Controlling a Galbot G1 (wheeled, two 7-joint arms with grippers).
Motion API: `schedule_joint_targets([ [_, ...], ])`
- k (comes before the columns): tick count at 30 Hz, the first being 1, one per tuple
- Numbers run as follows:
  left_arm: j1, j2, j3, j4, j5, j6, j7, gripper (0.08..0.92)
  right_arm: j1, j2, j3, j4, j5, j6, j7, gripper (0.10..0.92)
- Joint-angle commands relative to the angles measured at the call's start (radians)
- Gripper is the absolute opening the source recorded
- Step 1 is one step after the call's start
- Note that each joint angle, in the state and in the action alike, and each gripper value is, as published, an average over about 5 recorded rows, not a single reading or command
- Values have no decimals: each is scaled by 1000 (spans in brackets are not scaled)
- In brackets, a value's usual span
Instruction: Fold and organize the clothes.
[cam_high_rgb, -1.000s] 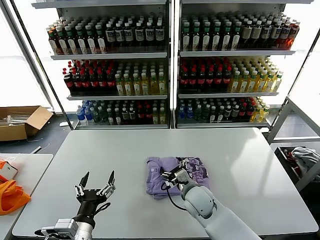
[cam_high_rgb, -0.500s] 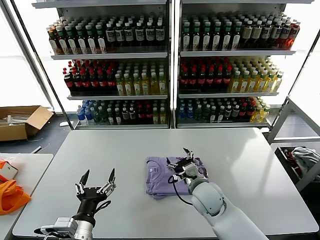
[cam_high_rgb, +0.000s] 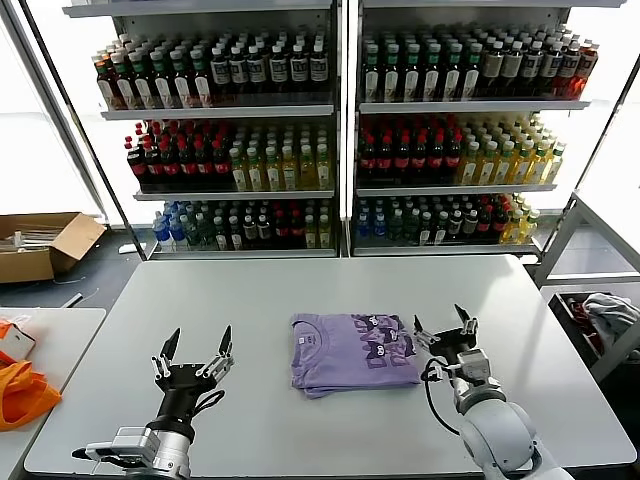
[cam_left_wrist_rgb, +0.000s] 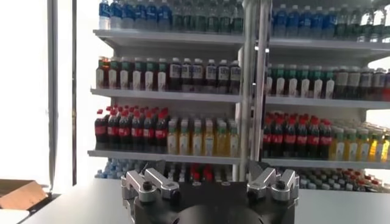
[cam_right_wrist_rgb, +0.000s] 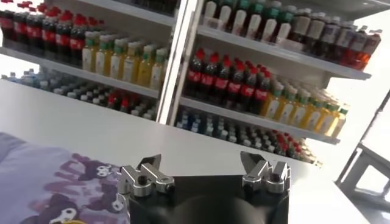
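T-shirt (cam_high_rgb: 354, 351): lavender, dark purple-and-white print facing up; lies as a folded, roughly rectangular stack on the tabletop (cam_high_rgb: 300, 290), about midway between its left and right edges and closer to the near edge than the far one.
Fold state: layered edges show along the stack's near side; folding appears done or close to it (judgement).
Right hand (cam_high_rgb: 444, 333): fingers spread apart, holding nothing, just beside the stack's right edge, not touching it. In its wrist view the printed cloth (cam_right_wrist_rgb: 55, 189) lies beside the hand (cam_right_wrist_rgb: 204, 173).
Left hand (cam_high_rgb: 193, 362): fingers apart, empty, near the front-left corner of the tabletop, well apart from the shirt; looks idle.
Handling (judgement): thin cotton, light, limp, no stiffness; layers will slide over each other and sag if lifted at one point. Not fragile.
Where to grip (judgement): pinch through all layers at a folded edge, ideally one hand on each side, or push flat along the tabletop to shift the stack.
Risk (judgement): catching only the top layer would unfold it.
Background: shelves of bottles (cam_high_rgb: 340, 130) behind the far edge.
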Motion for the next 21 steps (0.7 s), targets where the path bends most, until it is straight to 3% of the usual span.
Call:
schedule_joint_targets([
  [1,-14,-11,20,18,115,-23,-7,823,-194,46,201,103,34,78,49,823],
  [13,3,3,16,15,68,-52,-14,823,-184,84,160,142,-9,41,47,823],
  [21,-8,-11,4,51,182,-60,24,823,-164,59,180,133,-6,37,41,823],
])
